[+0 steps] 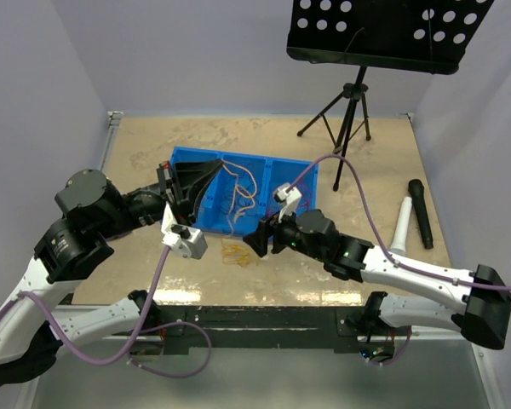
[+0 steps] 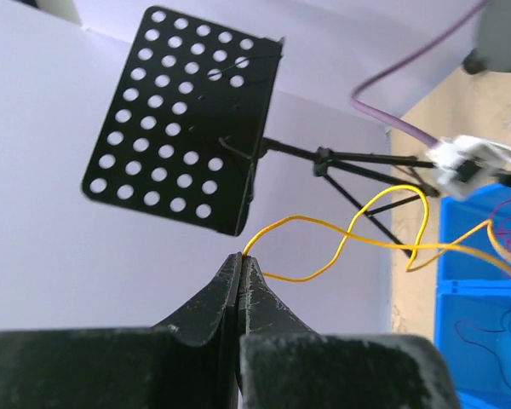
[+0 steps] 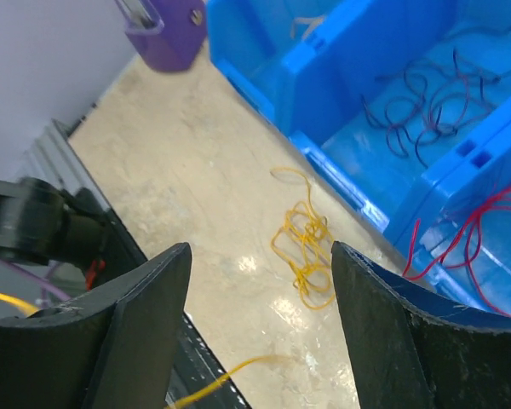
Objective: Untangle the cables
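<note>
1. One yellow cable (image 2: pixel 307 220) is being gripped partway along by the left fingers (image 2: pixel 242 260), which are pressing fully together on it. From there the cable is running through the air in loose waves toward the blue bin (image 2: pixel 460 264).
2. A yellow tangle (image 3: pixel 302 247) of cable is lying on the tabletop (image 3: pixel 196 162), just beside the near wall of the bin and outside it.
3. Red cables (image 3: pixel 473 226) are lying in one compartment of the bin, and dark cables (image 3: pixel 426 111) are lying curled in the adjoining compartment.
4. The right fingers (image 3: pixel 260 256) are standing wide apart and holding nothing. They are hovering above the tabletop, with the yellow tangle showing between them in the right wrist view.
5. In the top view, the right arm is reaching in low from the right, and its fingers are pointing at the tangle from close by. The left arm is holding its wrist over the left end of the bin.
6. A black perforated music stand (image 1: pixel 383 30) is standing on the far side of the tabletop, right of the middle. A black microphone (image 1: pixel 422 213) and a white microphone (image 1: pixel 402 223) are lying side by side near the right edge.
</note>
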Robot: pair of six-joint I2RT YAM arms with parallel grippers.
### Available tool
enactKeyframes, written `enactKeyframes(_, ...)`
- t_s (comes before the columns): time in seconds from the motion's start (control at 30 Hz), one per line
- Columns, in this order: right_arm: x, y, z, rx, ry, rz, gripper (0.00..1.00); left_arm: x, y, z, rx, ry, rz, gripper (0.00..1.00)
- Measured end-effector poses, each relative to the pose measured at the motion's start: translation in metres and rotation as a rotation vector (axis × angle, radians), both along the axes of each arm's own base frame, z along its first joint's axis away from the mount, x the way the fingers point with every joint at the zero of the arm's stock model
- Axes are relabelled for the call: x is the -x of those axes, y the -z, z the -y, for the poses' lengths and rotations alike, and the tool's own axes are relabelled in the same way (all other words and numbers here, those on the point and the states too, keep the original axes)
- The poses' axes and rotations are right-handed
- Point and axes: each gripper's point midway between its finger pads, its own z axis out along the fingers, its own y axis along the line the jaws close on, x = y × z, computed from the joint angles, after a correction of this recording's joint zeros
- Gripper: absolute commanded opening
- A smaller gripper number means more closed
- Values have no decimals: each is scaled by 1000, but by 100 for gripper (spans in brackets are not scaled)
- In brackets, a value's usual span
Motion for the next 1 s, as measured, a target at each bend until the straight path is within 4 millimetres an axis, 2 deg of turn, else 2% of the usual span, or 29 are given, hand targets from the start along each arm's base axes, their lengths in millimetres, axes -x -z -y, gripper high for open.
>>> enactKeyframes(0.13, 14, 27, -9, 54, -10, -37, 70, -16, -18, -13, 65, -116, 31, 0)
enactKeyframes(0.23, 21, 31, -7, 47, -6, -48, 70, -43, -35, -34, 154, -297, 40, 0)
enactKeyframes(0.3, 19, 26, -1, 26, 30, -47, 70, -64, -39, -50, 213, -426, 27, 0)
enactKeyframes(0.37, 14, 17, 7, 3, 79, -37, 70, -86, -28, -67, 248, -548, -6, 0)
enactKeyframes(0.53, 6, 6, 26, -19, 180, -30, 69, -133, 32, -105, 299, -828, -138, 0)
enactKeyframes(0.6, 4, 7, 31, -11, 202, -32, 69, -145, 55, -116, 311, -916, -196, 0)
enactKeyframes(0.7, 5, 6, 37, -8, 220, -34, 68, -158, 75, -132, 353, -1014, -258, 0)
enactKeyframes(0.87, 4, 5, 44, -4, 238, -35, 68, -183, 77, -178, 510, -1173, -314, 0)
enactKeyframes(0.97, 5, 8, 45, 8, 241, -39, 68, -193, 64, -201, 619, -1218, -319, 0)
enactKeyframes(1.0, 5, 9, 45, 10, 241, -40, 68, -194, 59, -203, 644, -1214, -318, 0)
